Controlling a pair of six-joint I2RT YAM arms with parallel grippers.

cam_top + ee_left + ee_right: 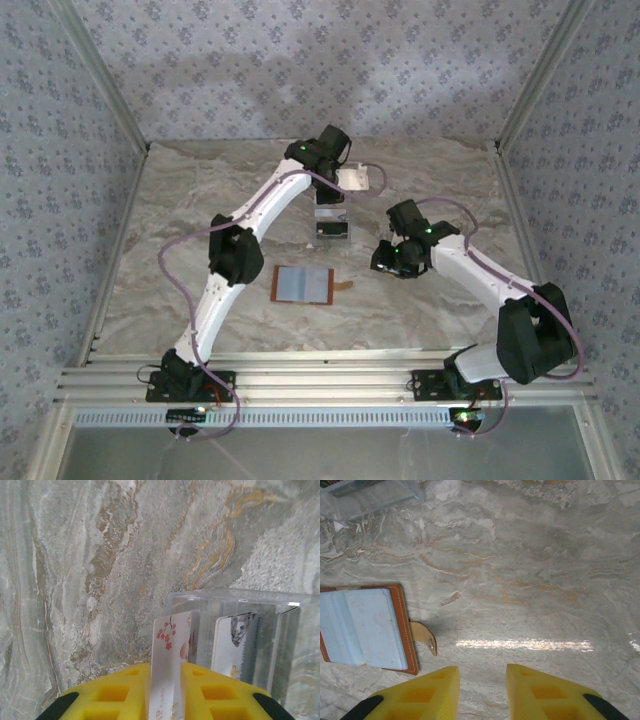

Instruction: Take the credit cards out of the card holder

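Observation:
The card holder lies open and flat on the marble table, orange-brown rim around a grey-blue inside, its strap tab pointing right. My left gripper is part open over a whitish credit card with red blossoms, not gripping it yet. The card's far end reaches the left wall of a clear plastic tray. A second whitish card stands inside that tray. From above, the left gripper hangs over the tray. My right gripper is open and holds nothing, just right of the strap tab.
Patterned walls enclose the table on three sides. A small white flat part of my left gripper hangs above the table. The tray's corner shows beyond the card holder. Bare marble spreads right of the right gripper and left of the card holder.

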